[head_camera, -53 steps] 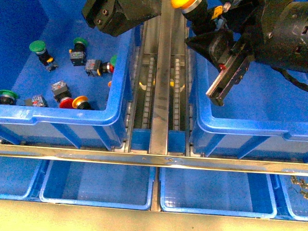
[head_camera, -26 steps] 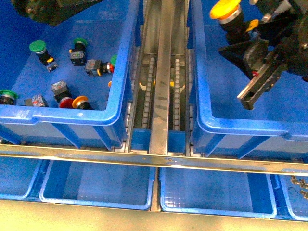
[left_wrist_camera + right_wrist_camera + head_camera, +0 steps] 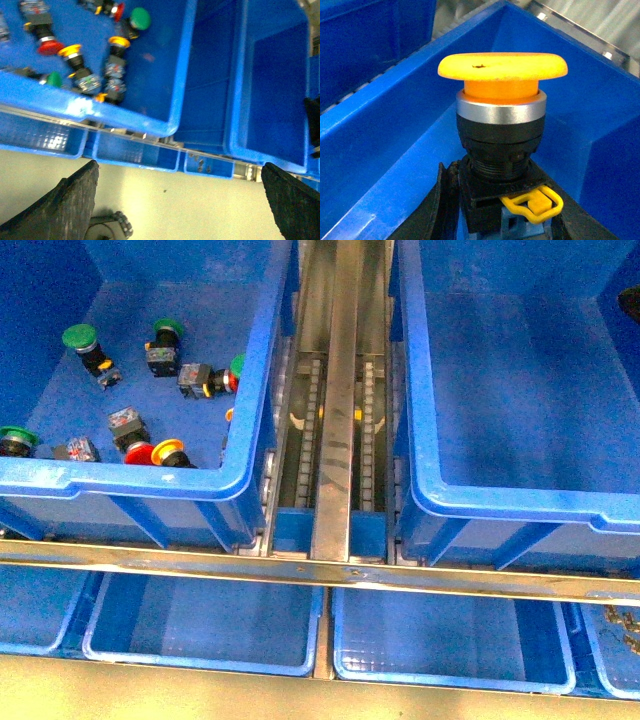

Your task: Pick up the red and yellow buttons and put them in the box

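My right gripper (image 3: pixel 500 212) is shut on the black body of the yellow button (image 3: pixel 502 67). It holds the button upright, with the cap on top, above a blue bin's inner walls (image 3: pixel 385 140). In the front view the box (image 3: pixel 420 480) on the right shows a bare floor, and only a bit of the right arm appears at the right edge. A red button (image 3: pixel 138 452) and another yellow button (image 3: pixel 170 452) lie near the front wall of the left bin (image 3: pixel 250 440). My left gripper (image 3: pixel 180 210) is open and holds nothing. It hangs over the pale floor in front of the bins, with the red button (image 3: pixel 48 46) far from its fingers (image 3: pixel 65 200).
Several green buttons (image 3: pixel 78 337) and loose contact blocks (image 3: pixel 128 423) lie in the left bin. A metal roller rail (image 3: pixel 335 390) runs between the two bins. Shallow blue trays (image 3: pixel 200 625) sit below a metal bar (image 3: pixel 320 570) at the front.
Both arms have left the front view, except for a bit of the right one at the right edge. The right one carried the yellow button to the right over the box, and the left one withdrew from the top.
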